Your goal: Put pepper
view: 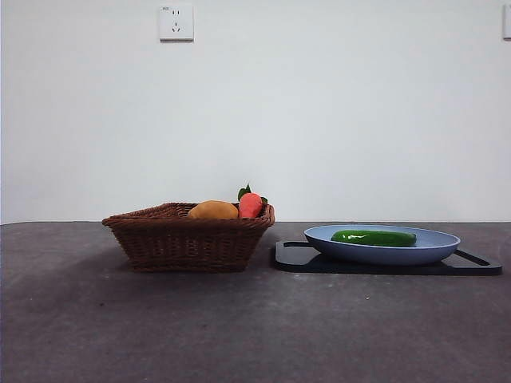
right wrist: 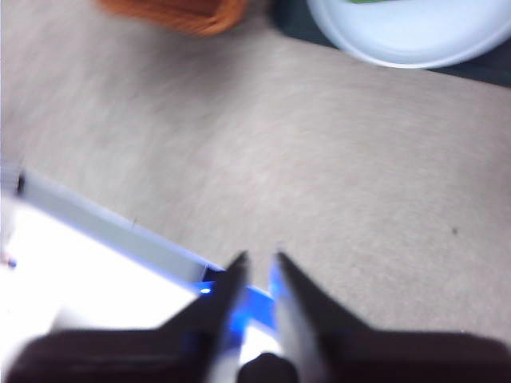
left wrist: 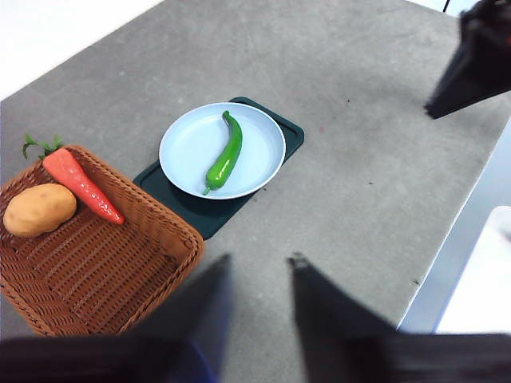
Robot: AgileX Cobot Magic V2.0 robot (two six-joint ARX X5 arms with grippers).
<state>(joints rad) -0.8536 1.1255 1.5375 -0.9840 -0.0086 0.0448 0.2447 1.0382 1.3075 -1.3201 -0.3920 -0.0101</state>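
Observation:
The pepper (view: 374,237) is long, glossy and dark green, and it lies across the blue plate (view: 435,247) at the right of the front view. In the left wrist view the pepper (left wrist: 225,153) rests in the middle of the plate (left wrist: 259,132). My left gripper (left wrist: 259,263) hovers high above the table, near the basket's corner, open and holding nothing. My right gripper (right wrist: 259,257) is over bare table near the table's edge, well short of the plate (right wrist: 407,36), its jaws almost together and empty. Its view is blurred.
The plate sits on a dark tray (view: 297,255). Left of it a brown wicker basket (view: 188,239) holds a red-orange carrot with leaves (view: 251,205) and a tan-yellow potato (view: 212,211). The other arm (left wrist: 479,56) shows dark in the left wrist view. The table's edge (right wrist: 120,227) is close to the right gripper.

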